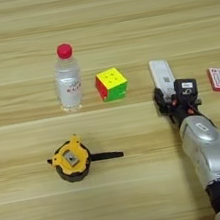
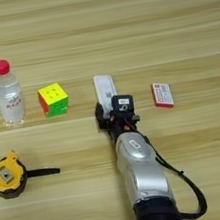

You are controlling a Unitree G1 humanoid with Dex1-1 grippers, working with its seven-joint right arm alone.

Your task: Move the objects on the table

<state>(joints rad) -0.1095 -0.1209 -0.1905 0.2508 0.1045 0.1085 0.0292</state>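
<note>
A slim white bar [image 1: 161,75] lies right of the table's [image 1: 143,177] centre, pointing away from me. My right gripper [image 1: 171,97] sits at the bar's near end and covers it, and the silver forearm [image 2: 139,168] comes up from the bottom edge. A multicoloured puzzle cube [image 1: 111,84] stands left of the bar. Further left a clear water bottle [image 1: 69,83] with a red cap stands upright. A red-white flat box [image 1: 219,79] lies to the right of the gripper. A yellow-black tape measure [image 1: 71,160] rests at the near left, its strap pointing right.
A black cable [image 2: 189,190] loops out from the forearm's right side, low over the table.
</note>
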